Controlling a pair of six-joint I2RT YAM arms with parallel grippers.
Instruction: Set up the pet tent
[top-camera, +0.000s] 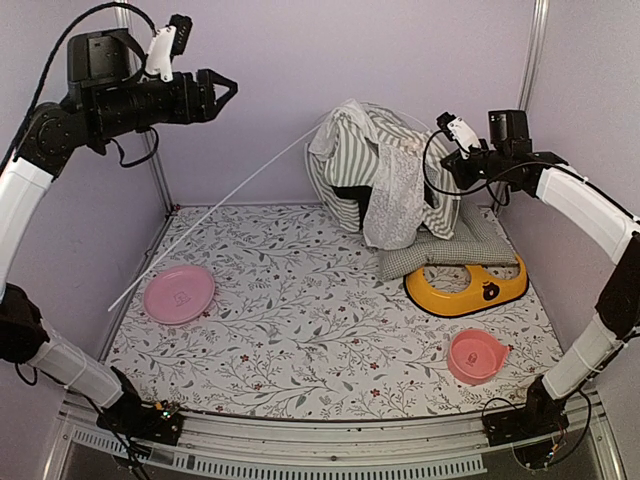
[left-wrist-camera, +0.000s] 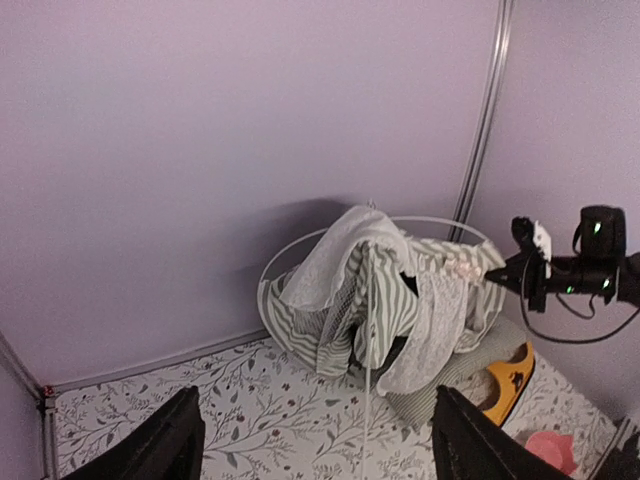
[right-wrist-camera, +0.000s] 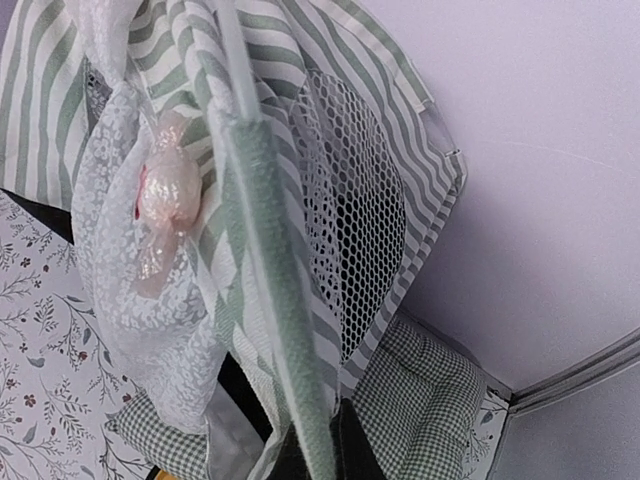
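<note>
Right gripper (right-wrist-camera: 325, 452) clenched on a green edge band of the pet tent (top-camera: 372, 165), which sags at the back of the table. Left gripper (top-camera: 222, 90) released, aloft. Nearby: one gingham cushion (top-camera: 455, 248), one orange dish (top-camera: 467, 290), one pink plate (top-camera: 179, 294), one pink bowl (top-camera: 477, 356).

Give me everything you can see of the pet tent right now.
The pet tent is a collapsed heap of grey-green and white striped fabric at the back right of the floral mat, slumped on the gingham cushion. Its white lace curtain hangs in front; one thin white pole juts left. The right gripper pinches a fabric edge.
</note>
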